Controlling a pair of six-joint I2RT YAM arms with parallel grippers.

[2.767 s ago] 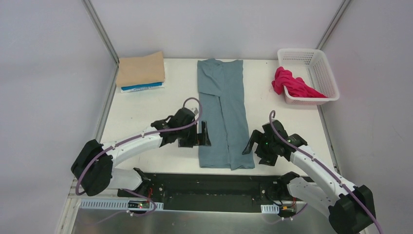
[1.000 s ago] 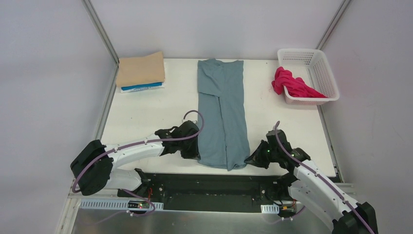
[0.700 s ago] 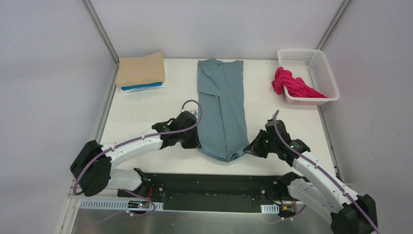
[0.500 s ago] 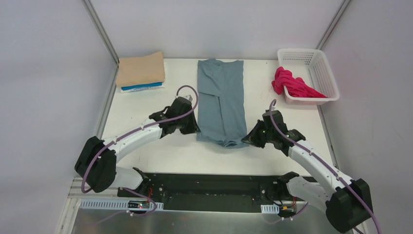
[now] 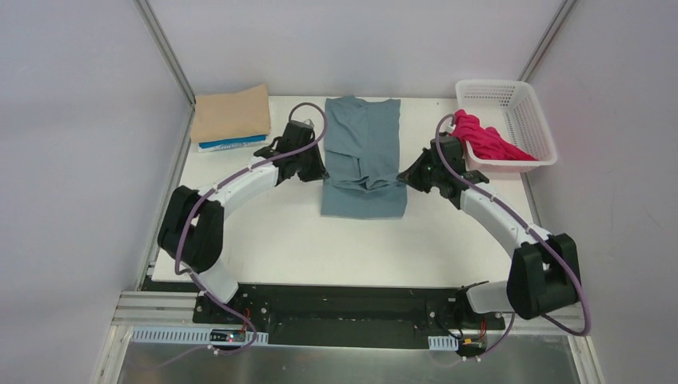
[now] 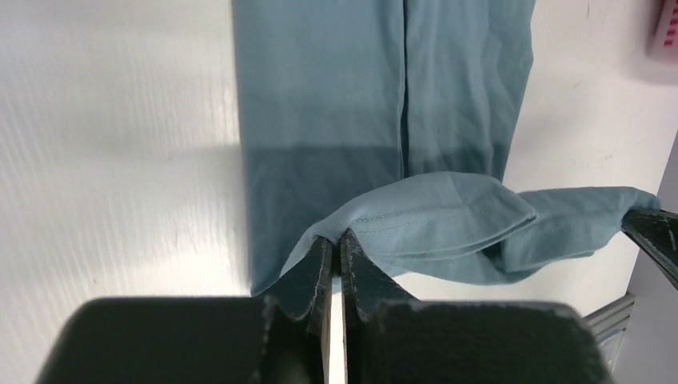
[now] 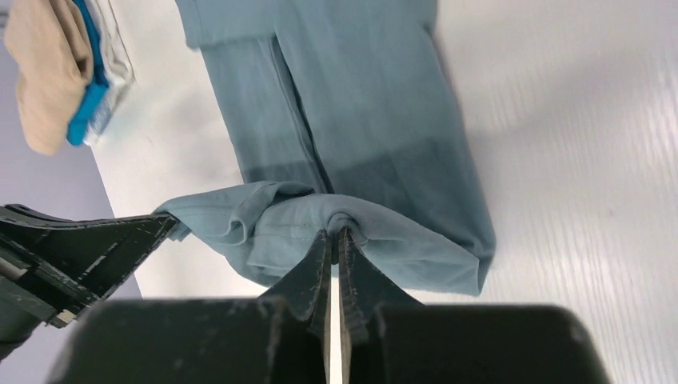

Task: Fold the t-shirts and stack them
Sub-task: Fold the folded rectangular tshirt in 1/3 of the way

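Observation:
The dusty teal-blue t-shirt (image 5: 364, 140) lies as a long strip in the middle of the table, its near hem lifted and doubled back over the rest. My left gripper (image 5: 320, 170) (image 6: 336, 237) is shut on the hem's left corner. Pinching the right corner, my right gripper (image 5: 404, 176) (image 7: 336, 232) is shut too. The hem sags in folds between them. A folded tan t-shirt (image 5: 232, 114) rests on a bright blue t-shirt (image 5: 233, 145) at the far left. The magenta-red t-shirt (image 5: 478, 136) hangs crumpled over the basket's edge.
The white lattice basket (image 5: 524, 100) stands at the far right corner. Metal frame posts rise at both far corners. A black rail with the arm bases (image 5: 352, 304) runs along the near edge.
Both grippers have carried the teal shirt's near hem away from the bases towards the far end, doubling the shirt over itself. Both arms are stretched out further.

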